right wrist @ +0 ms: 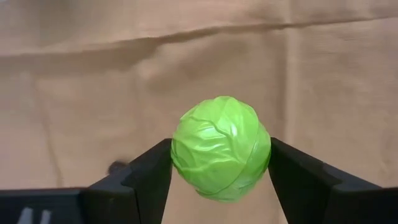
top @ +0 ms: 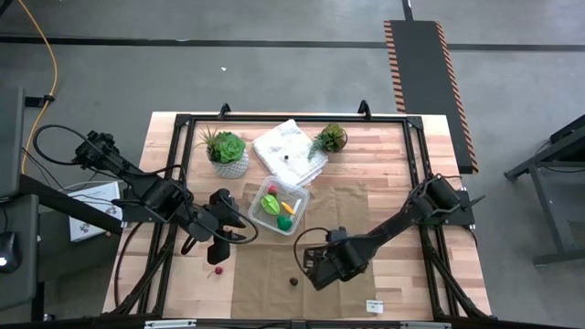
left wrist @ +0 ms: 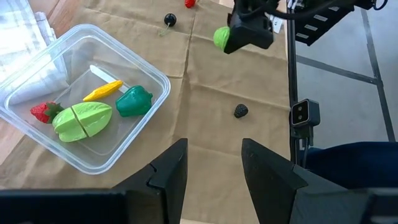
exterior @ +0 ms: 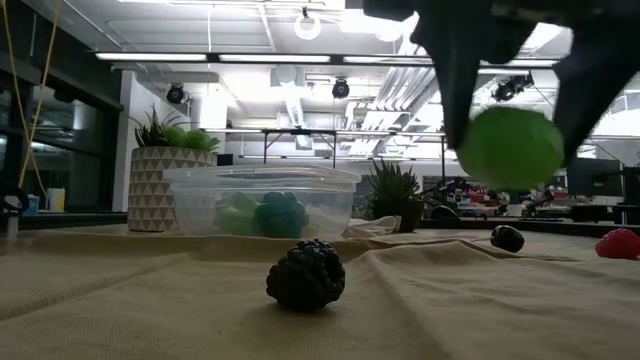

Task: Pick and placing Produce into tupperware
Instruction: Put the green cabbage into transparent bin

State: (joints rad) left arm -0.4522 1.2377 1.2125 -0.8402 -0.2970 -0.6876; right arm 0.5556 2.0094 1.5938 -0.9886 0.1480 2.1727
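Right wrist view shows the right gripper clamped on a small green cabbage, one finger on each side, w/ the ball lifted above the tan cloth. It's round and shiny, so I think it's light, hard plastic and a bit slippery; holding it across the fat middle, like now, looks like the best spot, b/c a grip near the top or bottom could let it pop out. From the high view, the right gripper sits near the front of the table, a little way from the tupperware, which is nearer the middle. Inside the tub are a cut green fruit, a dark green pepper, a yellow-orange piece and a strawberry. The tub is clear and thin, prob. light too, so a bump could slide it. Still out on the cloth: a dark bumpy berry, a small dark round one and a red one. The left gripper waits just beside the tub w/ its fingers apart, holding nothing. Next job, I think: carry the cabbage over the tub and let go low so it won't bounce out.
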